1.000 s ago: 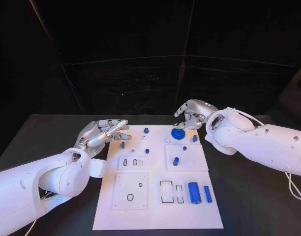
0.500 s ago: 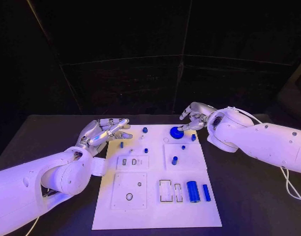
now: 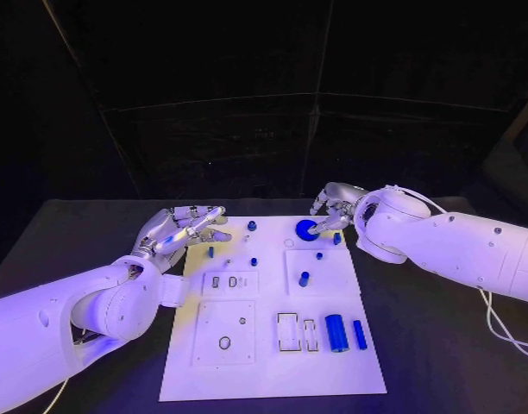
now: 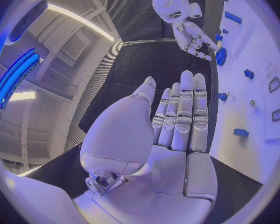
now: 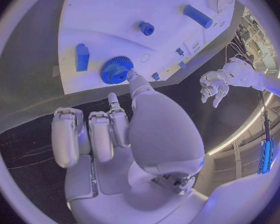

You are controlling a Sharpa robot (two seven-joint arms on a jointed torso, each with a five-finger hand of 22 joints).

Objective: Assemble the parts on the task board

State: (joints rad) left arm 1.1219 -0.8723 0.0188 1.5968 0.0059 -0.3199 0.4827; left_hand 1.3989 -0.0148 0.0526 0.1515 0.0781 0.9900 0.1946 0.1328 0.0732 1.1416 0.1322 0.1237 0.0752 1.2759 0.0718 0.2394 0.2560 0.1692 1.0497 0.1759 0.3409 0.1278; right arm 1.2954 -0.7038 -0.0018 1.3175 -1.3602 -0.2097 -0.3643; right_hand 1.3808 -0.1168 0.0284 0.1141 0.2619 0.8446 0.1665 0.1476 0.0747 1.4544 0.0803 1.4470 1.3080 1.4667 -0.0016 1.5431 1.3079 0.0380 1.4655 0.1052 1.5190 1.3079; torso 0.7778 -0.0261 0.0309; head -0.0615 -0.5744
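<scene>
The white task board (image 3: pixel 270 371) lies in the middle of the table. A blue gear (image 3: pixel 306 229) sits near its far edge. My right hand (image 3: pixel 334 207) reaches down beside it, and in the right wrist view one fingertip (image 5: pixel 131 76) touches the rim of the gear (image 5: pixel 117 69) while the other fingers stay off it. My left hand (image 3: pixel 184 229) hovers at the board's far left corner with fingers (image 4: pixel 182 109) straight and together, holding nothing. Small blue pegs (image 3: pixel 254 261) stand on the board; a blue cylinder (image 3: pixel 336 333) and a blue bar (image 3: pixel 361 335) lie near the front right.
Rectangular recesses (image 3: pixel 289 333) and an oval hole (image 3: pixel 224 342) mark the board's near half. Another short blue cylinder (image 3: pixel 304 278) stands mid-board. A blue block (image 5: pixel 82 57) sits close to the gear. Black table (image 3: pixel 438 345) surrounds the board.
My right hand has come down and forward from behind the board until a fingertip meets the blue gear. The left hand has hardly moved.
</scene>
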